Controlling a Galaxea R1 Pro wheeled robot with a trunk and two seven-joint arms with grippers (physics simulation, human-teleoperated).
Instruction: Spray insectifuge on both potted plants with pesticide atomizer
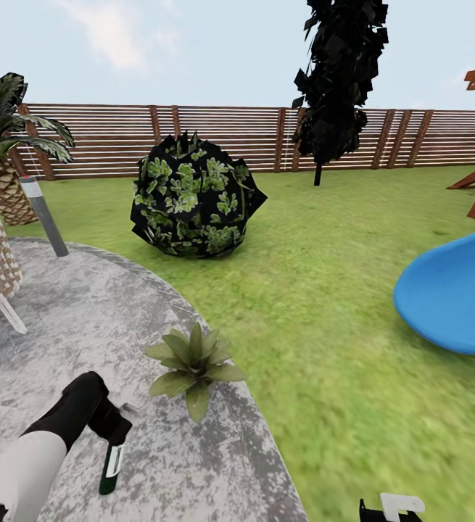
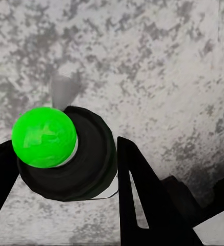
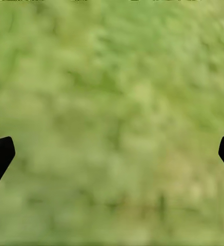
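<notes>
pesticide atomizer between left jaws, over patio

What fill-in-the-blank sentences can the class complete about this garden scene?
1. The left pincer holds the dark green ____.
2. The small potted plant stands at the edge of the grey ____.
3. The right pincer hangs open over ____.
4. On the lawn at the right lies a ____ tub.

Missing: sprayer; patio; grass; blue

- The left gripper is hiding the atomizer's head.
- Beside the patio, the blue shell is running off frame.
- Leaves are hiding the plant's pot.
</notes>
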